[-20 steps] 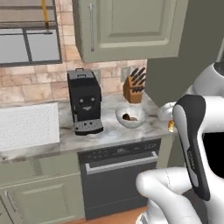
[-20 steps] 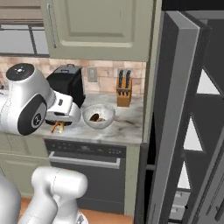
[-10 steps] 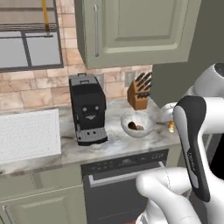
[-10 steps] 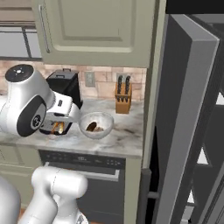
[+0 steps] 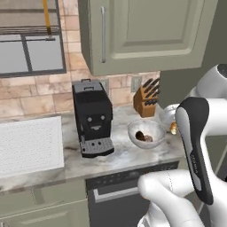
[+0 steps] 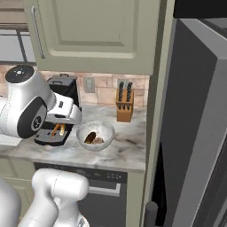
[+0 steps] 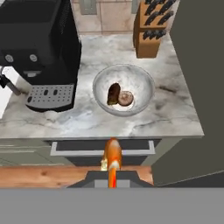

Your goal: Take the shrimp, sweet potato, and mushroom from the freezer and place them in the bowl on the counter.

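With base rolled closer to the counter (image 7: 144,118) over the last second, bowl (image 7: 124,89) now larger in both base views, so drop-off near. Holding shrimp (image 7: 112,158) in closed gripper (image 7: 112,177), short of counter edge, above floor, not yet over bowl. Two brown lumps (image 7: 120,96) already in bowl. Arm folded close, hand pitched down toward bowl beside coffee machine (image 7: 41,48).
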